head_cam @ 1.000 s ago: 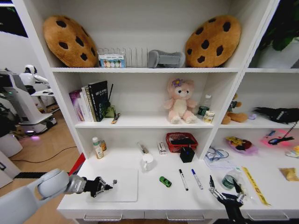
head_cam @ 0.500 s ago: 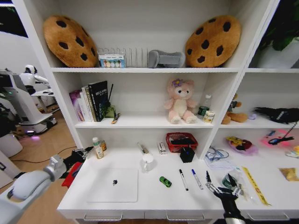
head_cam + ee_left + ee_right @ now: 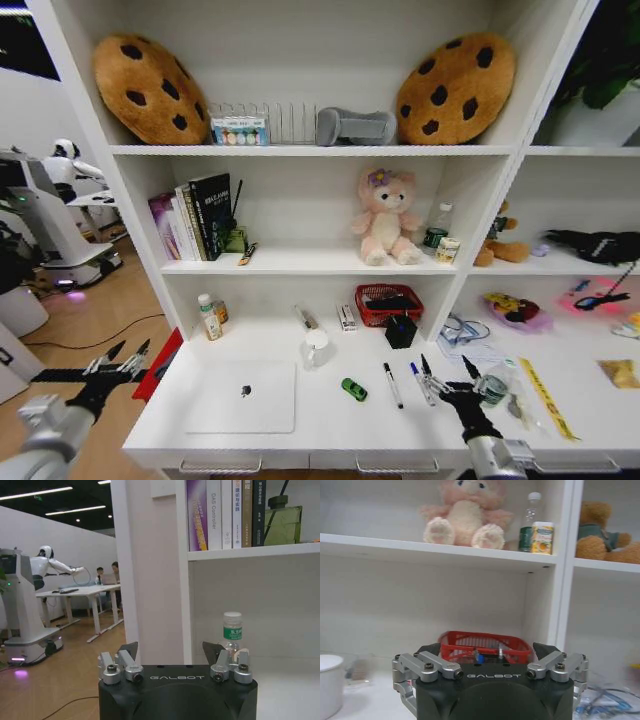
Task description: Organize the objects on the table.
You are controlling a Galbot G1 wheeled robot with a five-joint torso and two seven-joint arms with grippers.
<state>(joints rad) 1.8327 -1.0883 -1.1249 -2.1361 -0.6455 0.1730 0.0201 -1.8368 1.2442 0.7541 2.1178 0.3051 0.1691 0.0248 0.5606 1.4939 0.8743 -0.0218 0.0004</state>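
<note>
A slim silver-white laptop (image 3: 242, 396) lies closed at the front left of the white table (image 3: 330, 428). A small green toy car (image 3: 353, 389) sits right of it, then two marker pens (image 3: 392, 384) (image 3: 420, 383). A clear green-labelled bottle (image 3: 208, 317) stands at the back left, also seen as the bottle (image 3: 232, 635) beyond my left gripper (image 3: 171, 650). My left gripper (image 3: 118, 360) hangs open and empty off the table's left end. My right gripper (image 3: 447, 372) is open and empty just right of the pens; in its wrist view the right gripper (image 3: 487, 652) faces the shelf.
A red basket (image 3: 388, 303), a black pot (image 3: 400, 331) and a white mug (image 3: 316, 347) stand at the back of the table. A clear bottle (image 3: 492, 385) and cables lie right of my right gripper. A red object (image 3: 165, 358) sits by the table's left edge. Shelves overhang.
My left gripper has drawn back from over the laptop to beyond the table's left end and spread its fingers. My right gripper has moved left toward the pens and stayed open.
</note>
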